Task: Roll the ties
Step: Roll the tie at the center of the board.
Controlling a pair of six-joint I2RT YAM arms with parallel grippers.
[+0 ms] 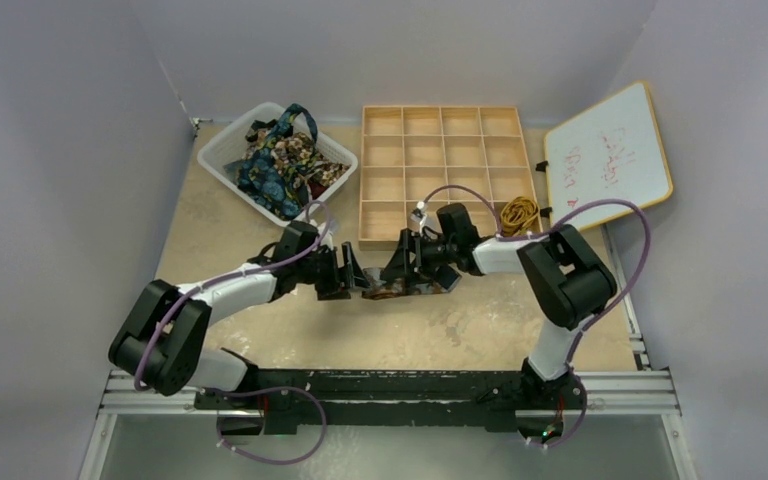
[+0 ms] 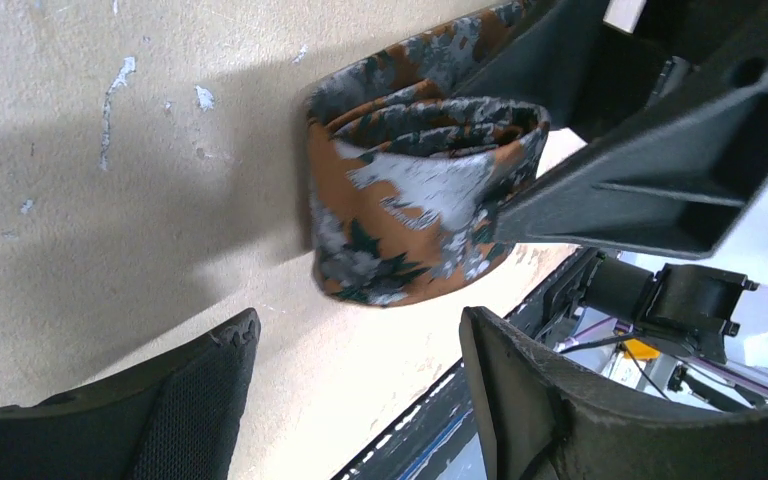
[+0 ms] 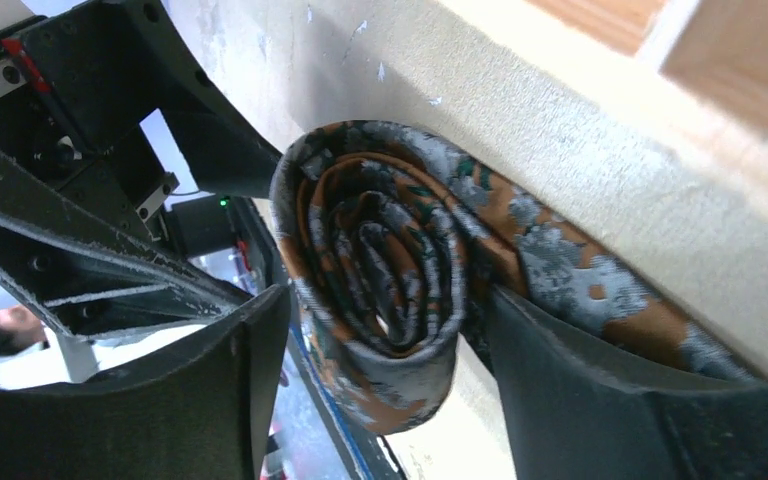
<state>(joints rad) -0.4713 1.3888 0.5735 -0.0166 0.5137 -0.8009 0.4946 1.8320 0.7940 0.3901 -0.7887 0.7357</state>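
Right pincer (image 3: 385, 300): spread, straddling the rolled tie (image 3: 380, 230); one finger touches it, the other seems just clear.
Rolled tie: brown-orange and grey, coiled between the right fingers, its loose tail trailing past one finger along the table (image 3: 560, 130).
Left pincer (image 2: 358, 330): spread wide, holding nothing; the roll lies just ahead of its tips.

This looks like a robotics lab cell. Plain white panel walls (image 1: 60, 150) box in a scuffed beige tabletop (image 1: 480, 320). Black-and-white robot arms (image 1: 230, 290) are bolted to an aluminium rail (image 1: 390, 395). A wood-framed whiteboard with red scribbles (image 1: 608, 155) leans nearby.
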